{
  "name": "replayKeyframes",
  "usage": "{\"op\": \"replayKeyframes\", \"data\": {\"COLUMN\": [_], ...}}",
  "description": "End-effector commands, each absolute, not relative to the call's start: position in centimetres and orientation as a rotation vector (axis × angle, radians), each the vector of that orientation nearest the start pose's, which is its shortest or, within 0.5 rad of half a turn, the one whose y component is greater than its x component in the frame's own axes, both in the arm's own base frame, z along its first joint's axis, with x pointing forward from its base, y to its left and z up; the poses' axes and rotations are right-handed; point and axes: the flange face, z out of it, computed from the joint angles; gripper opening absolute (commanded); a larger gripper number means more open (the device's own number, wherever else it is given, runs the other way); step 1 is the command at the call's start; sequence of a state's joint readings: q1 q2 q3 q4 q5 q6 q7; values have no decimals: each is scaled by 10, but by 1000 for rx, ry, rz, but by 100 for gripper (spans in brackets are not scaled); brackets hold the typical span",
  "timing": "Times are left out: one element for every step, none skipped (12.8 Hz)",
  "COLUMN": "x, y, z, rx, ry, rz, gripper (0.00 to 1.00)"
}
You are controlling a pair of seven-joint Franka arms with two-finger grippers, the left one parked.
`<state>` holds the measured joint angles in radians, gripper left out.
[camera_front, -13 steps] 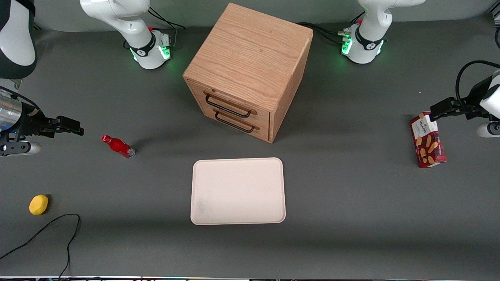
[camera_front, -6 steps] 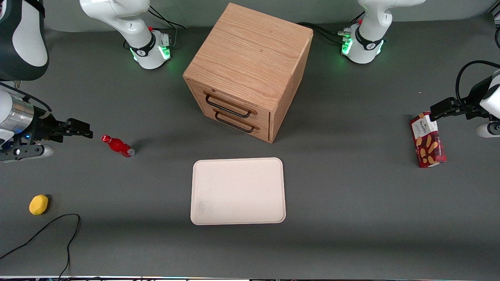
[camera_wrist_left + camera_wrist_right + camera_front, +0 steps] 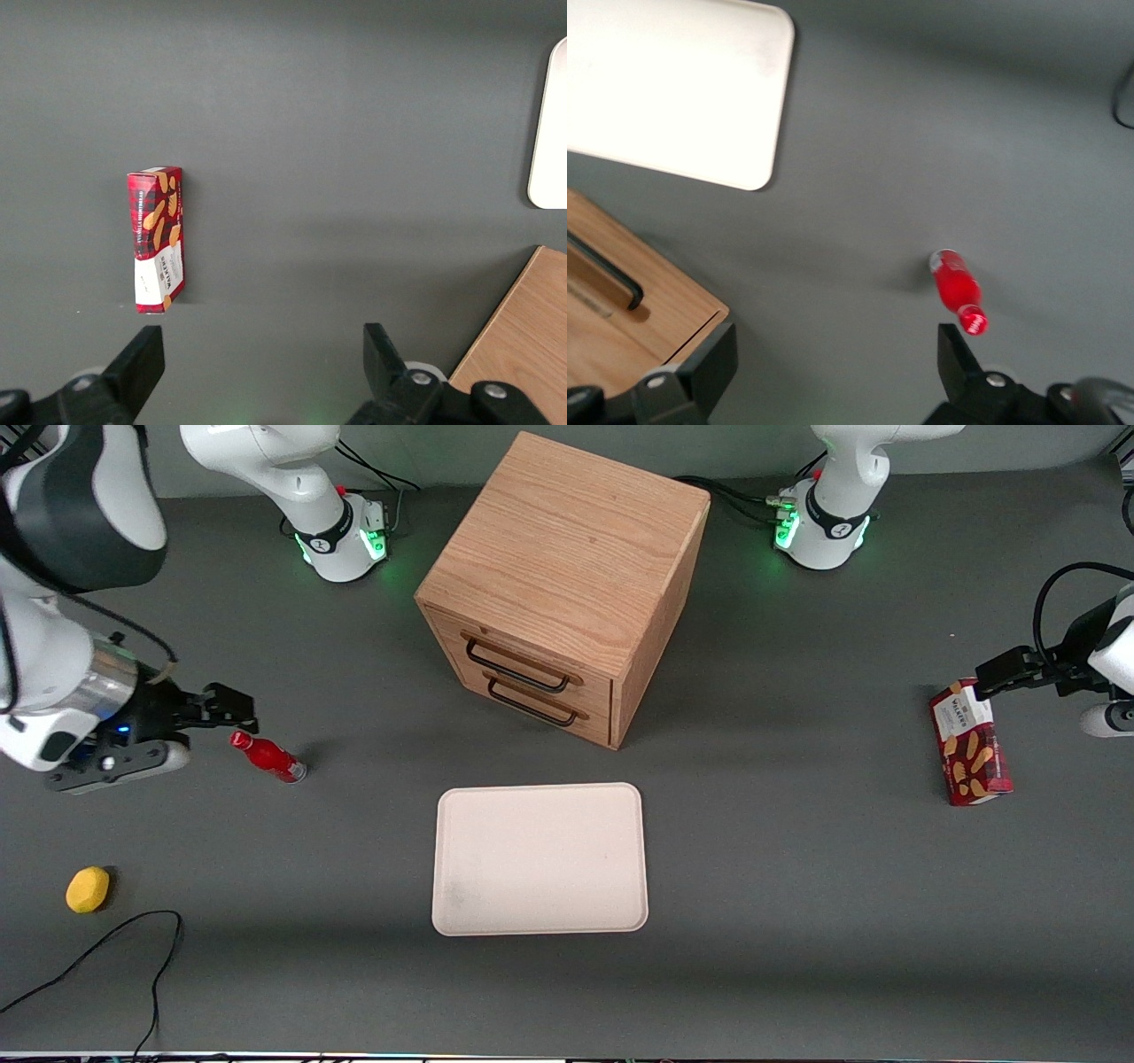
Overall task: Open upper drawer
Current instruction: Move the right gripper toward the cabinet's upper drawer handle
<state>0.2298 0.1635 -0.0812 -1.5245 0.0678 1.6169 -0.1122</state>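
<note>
The wooden cabinet (image 3: 567, 576) stands at the middle of the table, turned at an angle. Its upper drawer (image 3: 532, 657) is closed, with a thin black wire handle (image 3: 516, 669); the lower drawer (image 3: 551, 701) sits just below it. My right gripper (image 3: 232, 707) is open and empty, well away from the cabinet toward the working arm's end of the table, high above the table near a red bottle (image 3: 268, 756). In the right wrist view the gripper (image 3: 833, 367) shows spread fingers (image 3: 709, 363), the cabinet's corner (image 3: 647, 310) and one black handle end (image 3: 607, 274); which drawer it belongs to I cannot tell.
The red bottle (image 3: 957, 288) stands upright. A white tray (image 3: 540, 859) lies nearer the front camera than the cabinet. A yellow object (image 3: 88, 889) and a black cable (image 3: 106, 957) lie at the working arm's end. A red cookie box (image 3: 970, 744) lies at the parked arm's end.
My right gripper has moved toward the cabinet, from the table's end to high above the table near the red bottle. It stays open. The drawers have not moved.
</note>
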Motion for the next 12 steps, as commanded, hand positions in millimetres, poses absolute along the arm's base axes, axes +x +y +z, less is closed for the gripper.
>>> {"op": "replayKeyframes", "data": {"x": [595, 593, 593, 596, 602, 607, 611, 615, 620, 623, 624, 623], "y": [131, 144, 153, 159, 165, 170, 176, 184, 193, 197, 199, 204], "z": [554, 555, 552, 546, 542, 533, 522, 514, 511, 503, 497, 491], "rx": [-2993, -2955, -2891, -2820, -2755, -2704, -2648, -2583, -2521, -2495, -2485, -2478], "ry": [-664, -784, -859, -918, -993, -1053, -1065, -1032, -991, -972, -972, -980], "rz": [137, 129, 129, 126, 114, 124, 129, 124, 109, 117, 127, 144], "gripper": [100, 100, 100, 100, 100, 100, 100, 100, 100, 100, 100, 100]}}
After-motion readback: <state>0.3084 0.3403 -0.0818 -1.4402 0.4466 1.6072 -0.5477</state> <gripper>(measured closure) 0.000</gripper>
